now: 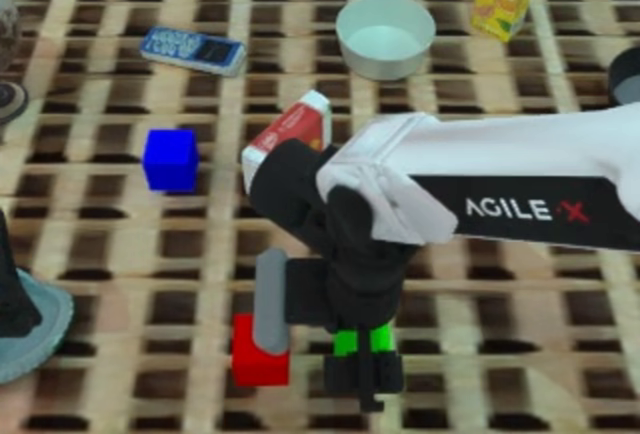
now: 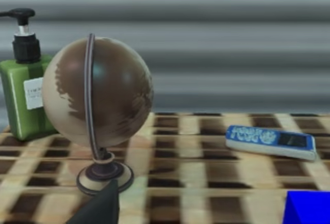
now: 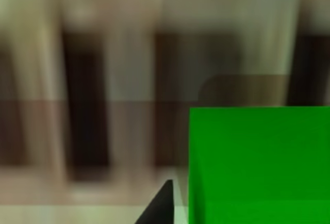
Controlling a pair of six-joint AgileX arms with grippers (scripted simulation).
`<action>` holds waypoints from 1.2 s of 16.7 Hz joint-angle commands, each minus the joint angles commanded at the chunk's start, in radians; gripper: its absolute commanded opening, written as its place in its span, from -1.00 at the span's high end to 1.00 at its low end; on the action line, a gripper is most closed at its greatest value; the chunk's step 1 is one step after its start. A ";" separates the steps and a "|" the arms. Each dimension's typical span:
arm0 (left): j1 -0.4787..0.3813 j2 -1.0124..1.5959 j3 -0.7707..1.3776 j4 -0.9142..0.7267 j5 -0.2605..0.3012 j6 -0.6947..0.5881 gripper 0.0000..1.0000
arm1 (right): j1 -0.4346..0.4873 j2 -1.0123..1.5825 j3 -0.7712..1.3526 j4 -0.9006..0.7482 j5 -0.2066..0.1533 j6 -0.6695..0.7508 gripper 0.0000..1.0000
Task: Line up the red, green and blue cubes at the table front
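A: Right, notes from the top view. Your right gripper [image 1: 362,354] is down at the table [image 1: 500,354] front, fingers open around the green cube [image 1: 362,339]. The red cube [image 1: 258,356] sits near it on the left, apart, also at the front. The blue cube [image 1: 170,160] is well back on the left side.

B: And your left arm?

A: Parked off the left edge; its wrist view shows a globe [image 2: 98,100], a green pump bottle [image 2: 23,97], a blue-and-white packet [image 2: 270,142]. I cannot tell its finger state.

B: Risks?

A: 2, as I judge it. Your right forearm hangs over the red-and-white box [image 1: 290,132]; a low swing back could clip it. And a sideways drift could nudge red or leave the gap uneven.

B: Open room?

A: The front strip right of green looks free. The front edge is near, so keep green off it. Blue has bare table round it; the box lies between it and your right arm.
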 joint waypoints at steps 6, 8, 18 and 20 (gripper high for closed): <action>0.000 0.000 0.000 0.000 0.000 0.000 -1.00 | 0.000 0.000 0.000 0.000 0.000 0.000 -1.00; 0.000 0.000 0.000 0.000 0.000 0.000 -1.00 | 0.000 0.000 0.000 0.000 0.000 0.000 -1.00; 0.000 0.000 0.000 0.000 0.000 0.000 -1.00 | 0.005 -0.071 0.144 -0.218 0.000 -0.004 -1.00; 0.000 0.000 0.000 0.000 0.000 0.000 -1.00 | 0.006 -0.084 0.164 -0.248 -0.001 -0.004 -1.00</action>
